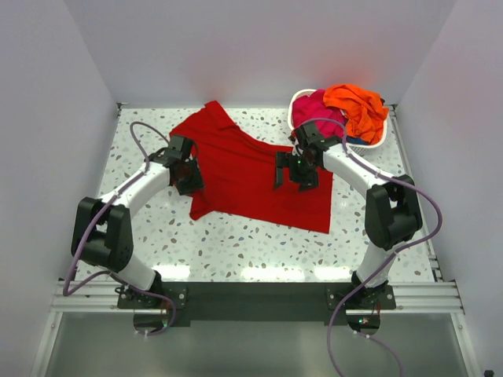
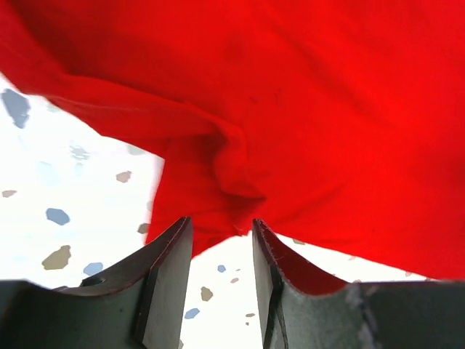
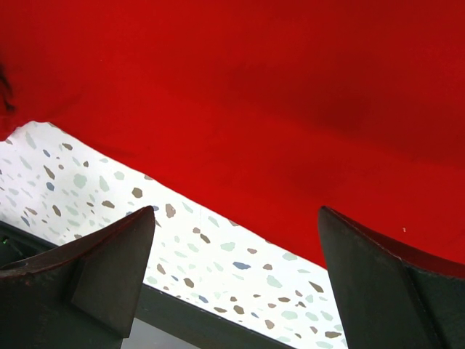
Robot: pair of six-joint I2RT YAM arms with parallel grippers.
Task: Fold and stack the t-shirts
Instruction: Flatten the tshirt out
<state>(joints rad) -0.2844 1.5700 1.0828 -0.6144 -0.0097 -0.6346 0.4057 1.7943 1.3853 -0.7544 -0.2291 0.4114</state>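
The deep red t-shirt [image 1: 244,173] lies spread on the tabletop [image 1: 236,245] just left of the white basket [image 1: 293,110], which holds the magenta-pink t-shirt [image 1: 317,107] and the orange t-shirt [image 1: 357,106]. On the shirt's side away from the basket, the left gripper [image 2: 223,230] stands half open with a pucker of red cloth at its tips; whether it pinches the cloth cannot be told. Nearer the basket, the right gripper [image 3: 236,218] gapes wide above the red cloth, holding nothing.
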